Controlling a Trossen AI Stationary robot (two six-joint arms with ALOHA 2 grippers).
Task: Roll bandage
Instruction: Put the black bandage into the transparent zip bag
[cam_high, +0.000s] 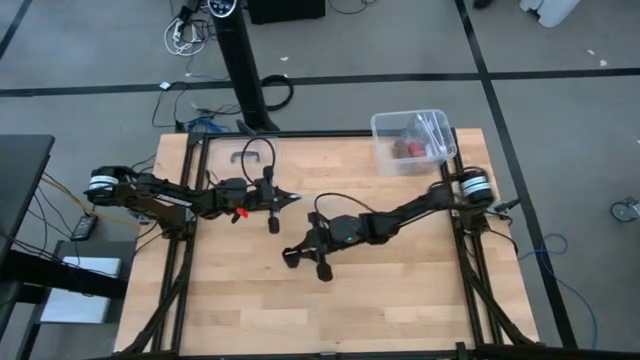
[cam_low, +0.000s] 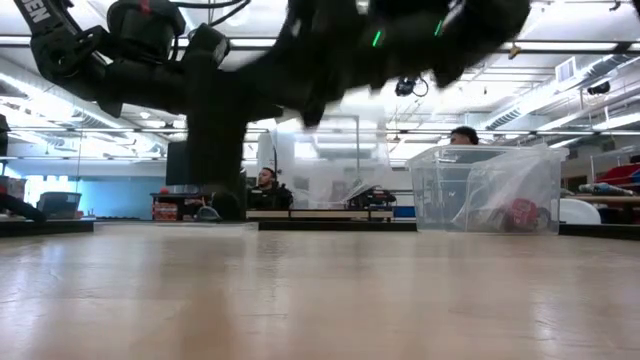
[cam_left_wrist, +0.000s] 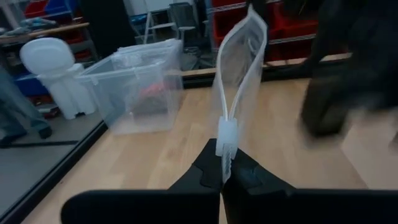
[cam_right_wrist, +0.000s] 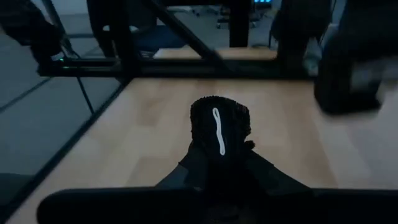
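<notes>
On the left of the table (cam_high: 250, 310) we see the left gripper (cam_left_wrist: 222, 169) held above the wood near the middle, its fingers pinched tight on the sealed edge of a clear plastic wrapper (cam_left_wrist: 239, 68). The wrapper stands up from the fingers, open in a loop and see-through.

Just right of it, near the table's centre, we note the right gripper (cam_right_wrist: 217, 163) also raised off the surface. Its fingers are closed narrowly on the bandage (cam_right_wrist: 219, 127). From the right wrist view the bandage looks like a compact black roll seen end-on, matte and ribbed, with a thin white line down its face. It touches nothing but the fingers.

At the far right corner sits a clear plastic box (cam_high: 412, 140) with something red inside.
</notes>
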